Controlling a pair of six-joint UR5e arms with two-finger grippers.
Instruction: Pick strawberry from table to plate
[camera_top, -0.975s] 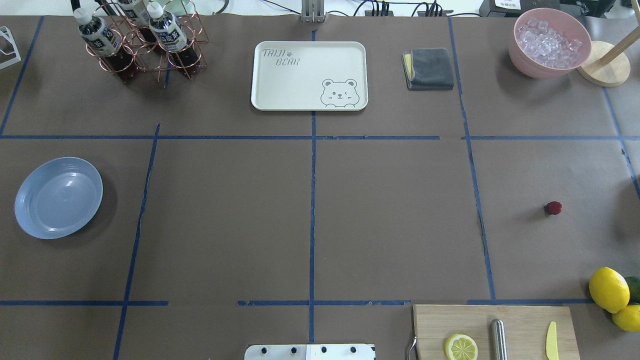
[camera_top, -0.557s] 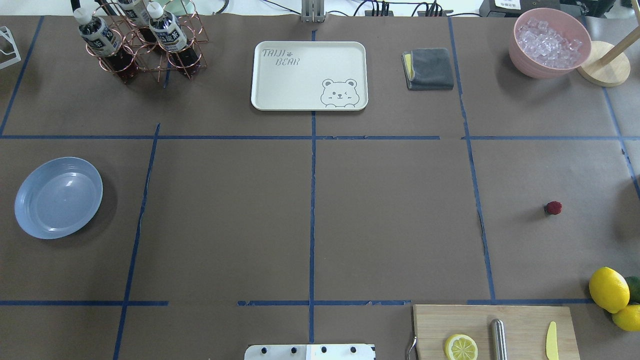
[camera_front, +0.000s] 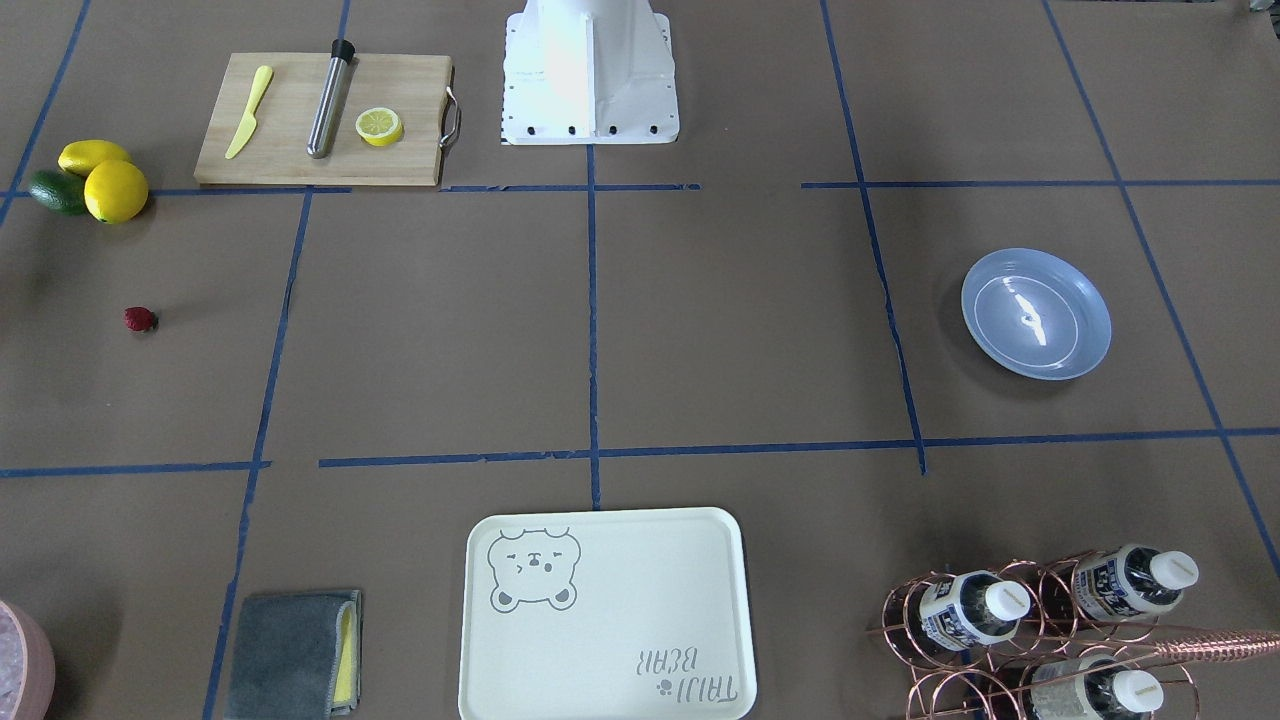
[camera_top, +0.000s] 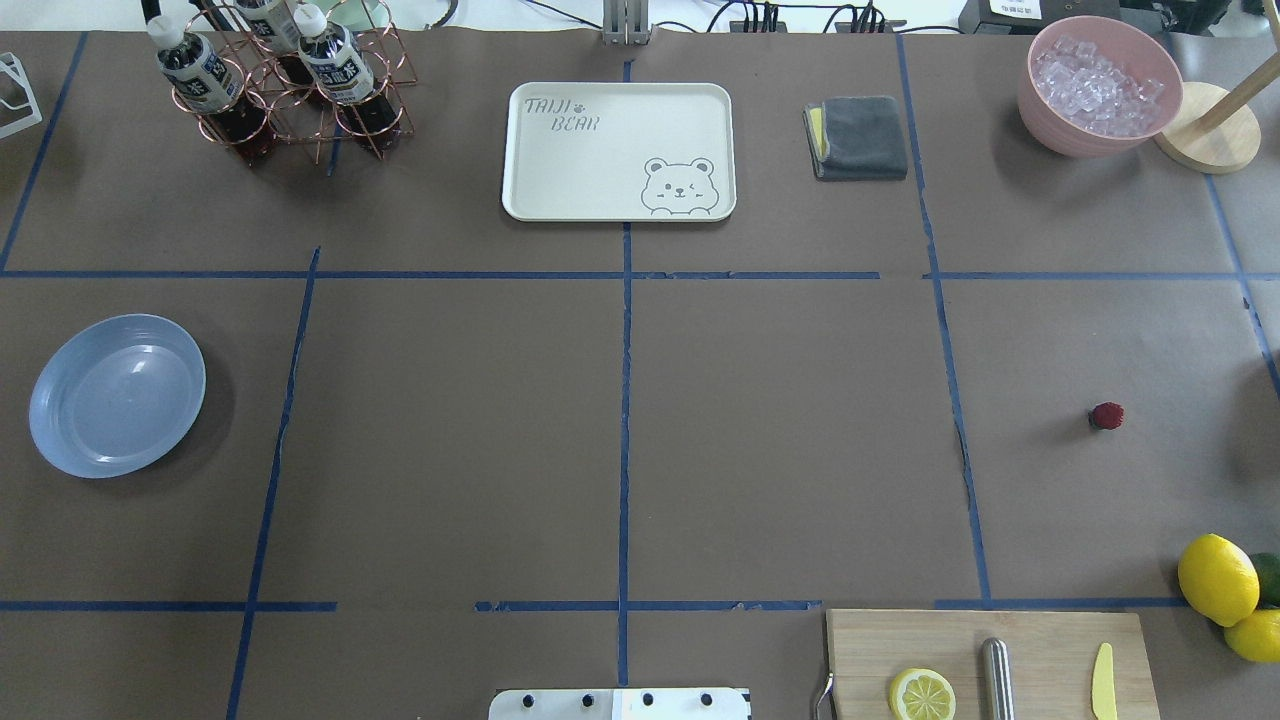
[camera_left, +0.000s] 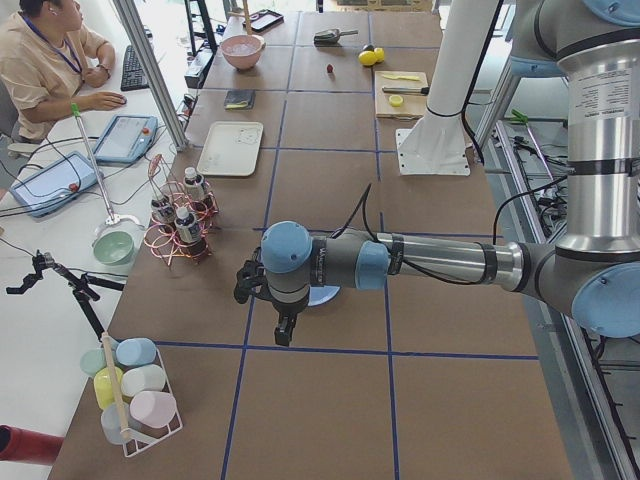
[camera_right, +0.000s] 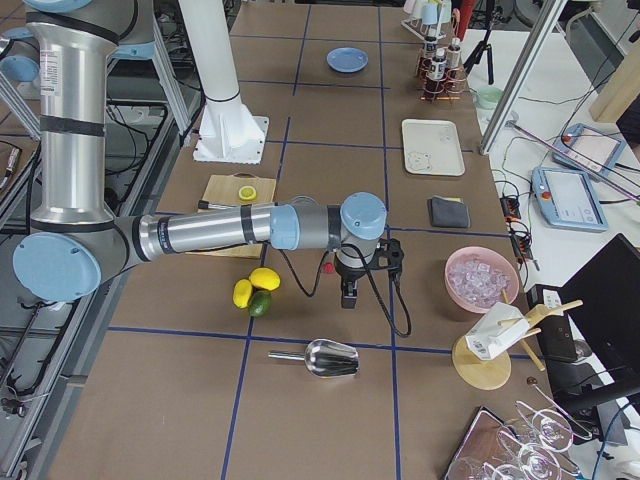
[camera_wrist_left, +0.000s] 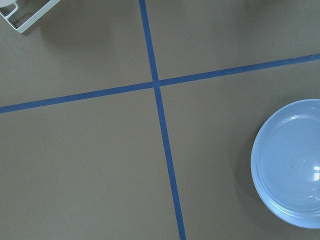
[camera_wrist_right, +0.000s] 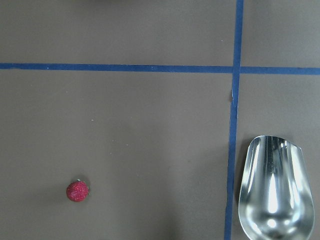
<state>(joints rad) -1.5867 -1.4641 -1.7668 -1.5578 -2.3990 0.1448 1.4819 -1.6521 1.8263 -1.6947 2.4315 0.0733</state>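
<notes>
The strawberry (camera_top: 1107, 416) is a tiny dark-red berry lying alone on the brown table (camera_top: 780, 430) at the right side; it also lies low left in the right wrist view, strawberry (camera_wrist_right: 77, 191). The light-blue plate (camera_top: 117, 396) sits empty at the far left, and the left wrist view catches the plate (camera_wrist_left: 295, 170) at its right edge. My right gripper (camera_right: 347, 298) hangs above the table close to the berry. Over by the plate hovers my left gripper (camera_left: 283, 335). Both show only in the side views, so I cannot tell whether they are open or shut.
A wooden cutting board (camera_top: 985, 660) with a lemon half, a steel rod and a yellow knife lies near the front right. Lemons (camera_top: 1217, 578) sit at the right edge, a metal scoop (camera_wrist_right: 275, 190) beyond them. At the back: cream tray (camera_top: 618, 150), grey cloth (camera_top: 860, 137), pink ice bowl (camera_top: 1098, 85), bottle rack (camera_top: 285, 85).
</notes>
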